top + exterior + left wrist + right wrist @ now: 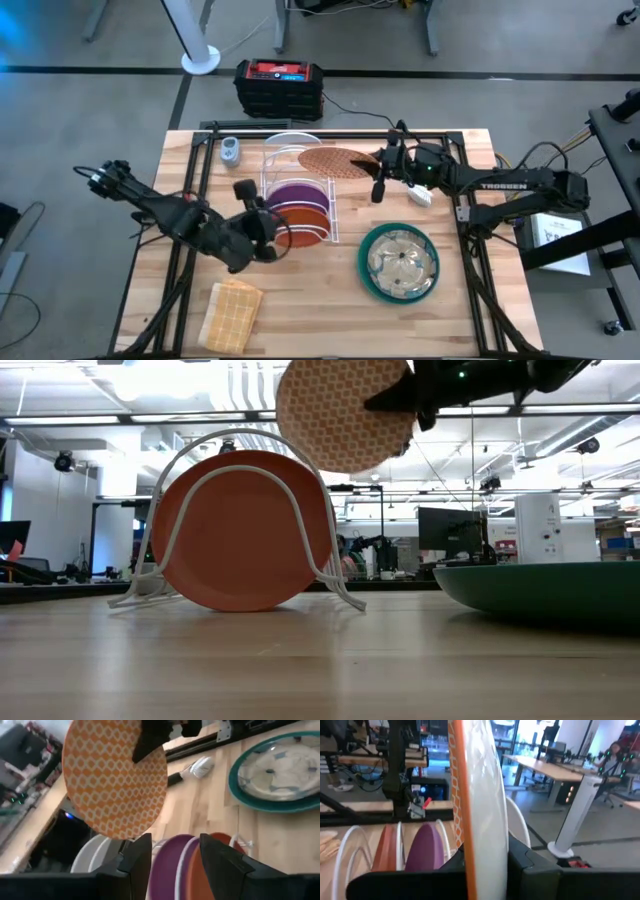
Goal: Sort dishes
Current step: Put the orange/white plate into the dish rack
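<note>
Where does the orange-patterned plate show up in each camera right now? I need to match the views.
High view: orange-patterned plate above the rack's far end, in the right gripper.
Low view: top centre, above the rack.
Left wrist view: upper left.
Right wrist view: edge-on, centre.
Shared landmark: the white wire rack holding the purple plate.

Low view crops my right gripper [420, 405] at top edge; teal plate [540, 592] runs off right edge; purple plate hidden behind orange plate [240, 530].
</note>
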Motion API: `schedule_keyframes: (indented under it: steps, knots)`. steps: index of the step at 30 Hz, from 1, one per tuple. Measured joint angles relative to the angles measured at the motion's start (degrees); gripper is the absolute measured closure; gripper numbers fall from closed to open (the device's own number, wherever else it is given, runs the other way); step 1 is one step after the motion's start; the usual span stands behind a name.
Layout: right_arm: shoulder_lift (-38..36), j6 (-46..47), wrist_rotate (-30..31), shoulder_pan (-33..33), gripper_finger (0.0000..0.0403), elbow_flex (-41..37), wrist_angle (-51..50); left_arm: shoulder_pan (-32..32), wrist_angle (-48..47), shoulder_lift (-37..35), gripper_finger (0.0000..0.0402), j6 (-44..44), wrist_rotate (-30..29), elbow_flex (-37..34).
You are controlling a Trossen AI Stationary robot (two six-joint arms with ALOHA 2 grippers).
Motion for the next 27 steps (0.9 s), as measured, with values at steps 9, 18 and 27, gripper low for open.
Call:
schedule_keyframes:
  steps: [9,18,27]
  knots:
    - [3.71,-0.39,0.04,-0.35,0.038,-0.12,9.09,0.08,29.05,-13.77,0.0246,20.29,-9.35,-16.35]
    - [10.01,1.74,0.08,-0.43,0.038,-0.2,17.63,0.23,60.3,-22.74,0.0246,42.5,-9.51,-32.6]
    - [14.06,1.72,0.09,-0.44,0.038,-0.22,23.07,0.24,63.85,-29.82,0.0246,44.81,-7.51,-38.89]
